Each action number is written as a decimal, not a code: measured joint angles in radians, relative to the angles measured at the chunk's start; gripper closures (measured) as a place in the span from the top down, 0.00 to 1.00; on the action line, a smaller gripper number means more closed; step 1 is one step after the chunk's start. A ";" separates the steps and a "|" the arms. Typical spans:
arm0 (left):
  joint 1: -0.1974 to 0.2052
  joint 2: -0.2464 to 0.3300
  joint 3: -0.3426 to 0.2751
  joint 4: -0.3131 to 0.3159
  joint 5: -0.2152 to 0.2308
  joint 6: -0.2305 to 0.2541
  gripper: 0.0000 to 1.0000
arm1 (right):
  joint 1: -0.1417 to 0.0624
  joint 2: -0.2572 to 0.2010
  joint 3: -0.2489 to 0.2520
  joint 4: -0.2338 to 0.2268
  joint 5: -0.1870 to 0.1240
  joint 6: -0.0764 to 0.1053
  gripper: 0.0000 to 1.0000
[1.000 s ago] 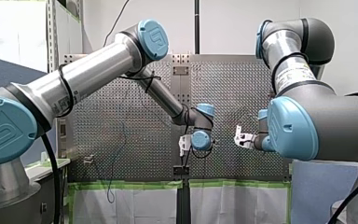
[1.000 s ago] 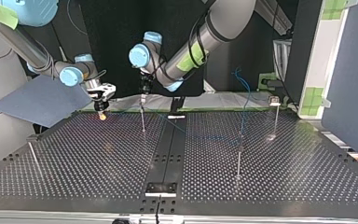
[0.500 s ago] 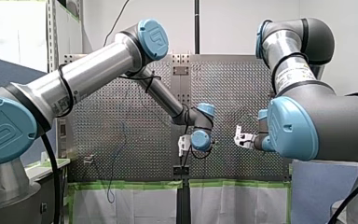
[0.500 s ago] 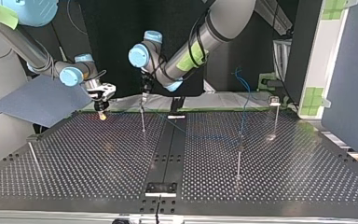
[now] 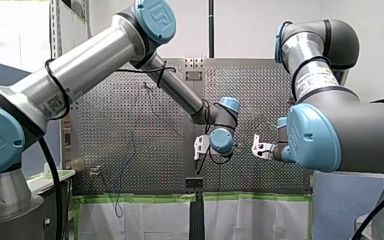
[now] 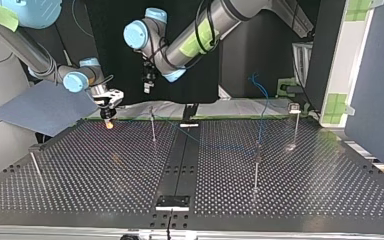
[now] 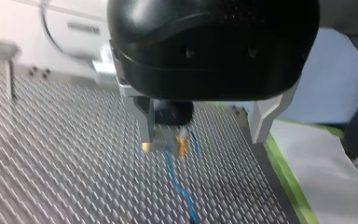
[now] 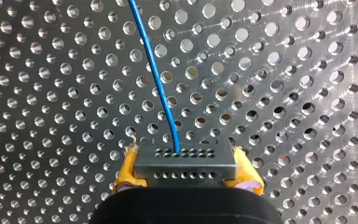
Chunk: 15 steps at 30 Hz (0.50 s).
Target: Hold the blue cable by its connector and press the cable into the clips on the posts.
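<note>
The perforated table (image 6: 280, 200) fills most of the top view, with thin posts standing well apart on it. My left arm (image 6: 200, 35) hangs above the post (image 6: 153, 127) beside the table's middle strip, clear of it. Its jaws are spread wide, with nothing between the metal fingers (image 7: 144, 119). My right arm (image 6: 35, 55) sits low over the table's far edge at the top view's left. Its jaws are closed on the connector (image 8: 185, 164), with a yellow pad (image 8: 126, 170) on each side.

The risks, as I judge them: the hold is on the connector's two ends only, so drag on the line during a swing toward a post could twist the block between the pads or pull it free. The posts are slender and would likely flex if struck low or off line. The clips are too small to tell which way they open, so a slight error in height could lay the cable beside one rather than in it. The left arm's open fingers near the middle post could also snag the line.

The blue cable (image 8: 156, 79) is a single thin strand. It leaves the middle of the connector's face and curves away over the holes, and it can be traced faintly toward the top view's right. The connector is a small grey block with rows of tiny holes
</note>
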 joint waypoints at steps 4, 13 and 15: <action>-0.015 0.034 -0.034 0.032 -0.015 0.001 1.00 | -0.001 0.000 0.000 0.001 0.000 0.000 0.00; -0.005 0.119 -0.119 0.117 -0.046 -0.003 1.00 | -0.001 0.000 0.000 0.013 0.001 -0.008 0.00; -0.002 0.139 -0.139 0.134 -0.054 -0.008 1.00 | -0.001 0.000 0.000 0.017 0.001 -0.010 0.00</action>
